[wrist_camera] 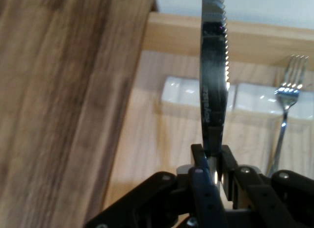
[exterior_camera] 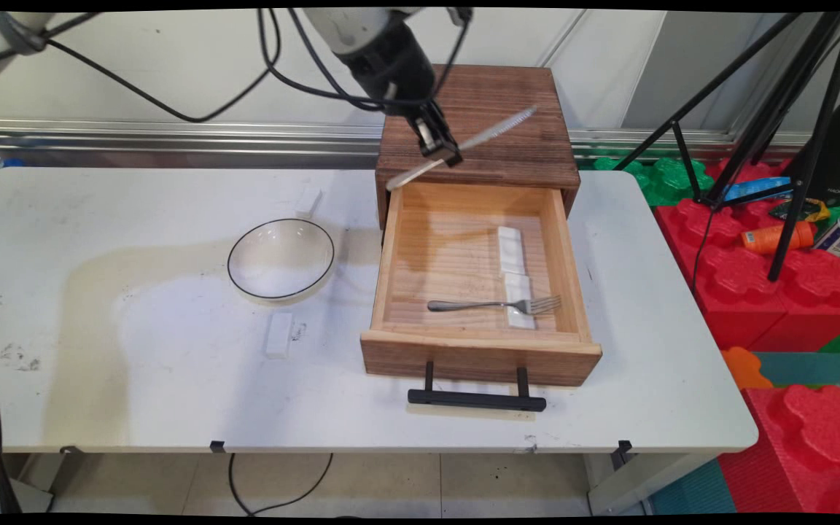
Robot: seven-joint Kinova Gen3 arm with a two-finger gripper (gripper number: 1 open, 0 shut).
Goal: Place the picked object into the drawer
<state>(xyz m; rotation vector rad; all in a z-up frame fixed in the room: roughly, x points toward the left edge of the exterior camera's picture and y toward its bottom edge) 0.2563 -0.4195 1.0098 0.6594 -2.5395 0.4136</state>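
My gripper (exterior_camera: pixel 443 149) hangs above the back of the open wooden drawer (exterior_camera: pixel 391 270), shut on a table knife (exterior_camera: pixel 496 131). The knife lies nearly level in the main view, its serrated blade pointing up-right over the wooden cabinet top (exterior_camera: pixel 529 95) and its handle down-left. In the hand view the gripper (wrist_camera: pixel 212 164) clamps the knife (wrist_camera: pixel 214 81), whose blade rises up the picture. Inside the drawer a metal fork (exterior_camera: pixel 493 305) rests across one of two white rectangular rests (exterior_camera: pixel 515 275); the fork (wrist_camera: pixel 287 105) and the rests (wrist_camera: pixel 184 93) also show in the hand view.
A white bowl (exterior_camera: pixel 281 259) with a dark rim stands on the white table (exterior_camera: pixel 135 379) left of the drawer. A white block (exterior_camera: pixel 279 335) lies in front of it, another (exterior_camera: pixel 308 201) behind. A black tripod (exterior_camera: pixel 792 146) and red foam blocks (exterior_camera: pixel 770 292) stand to the right.
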